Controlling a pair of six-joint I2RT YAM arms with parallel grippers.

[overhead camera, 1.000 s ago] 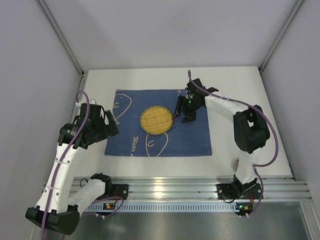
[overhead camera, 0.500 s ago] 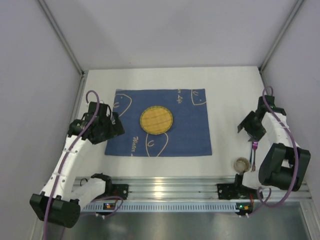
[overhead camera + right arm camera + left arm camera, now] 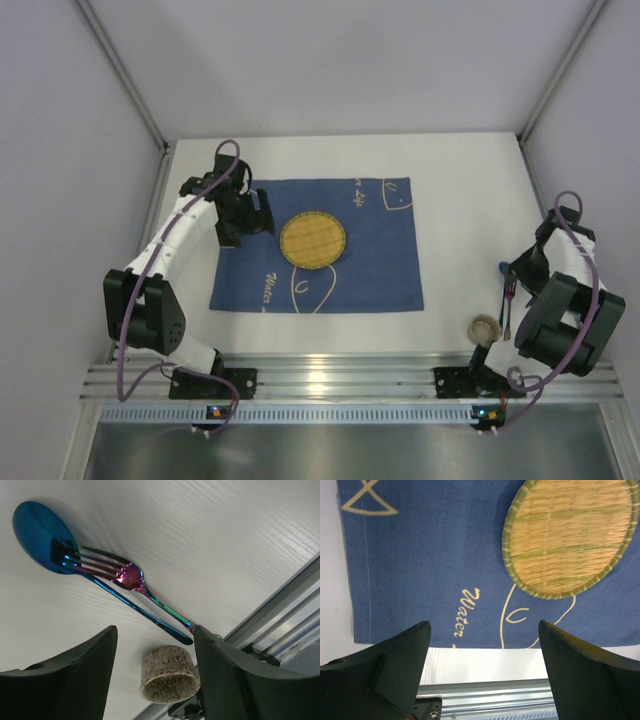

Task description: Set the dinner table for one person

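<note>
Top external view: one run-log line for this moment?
left end effector: open, over blue mat | right end effector: open, near fork, spoon, cup | woven plate: on mat

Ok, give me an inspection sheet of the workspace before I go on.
Surface: dinner table, white; blue mat lying flat mid-table.
Job's things: woven plate on the mat; spoon and fork crossed, with cup, on bare table near the right edge.
Clutter: nothing seen.
Grippers: left gripper open, empty, over the mat beside the plate; right gripper open, empty, above the cutlery.
Cables: purple cables looped along both arms.
Surroundings: plain walls; metal rail at the near edge.
</note>
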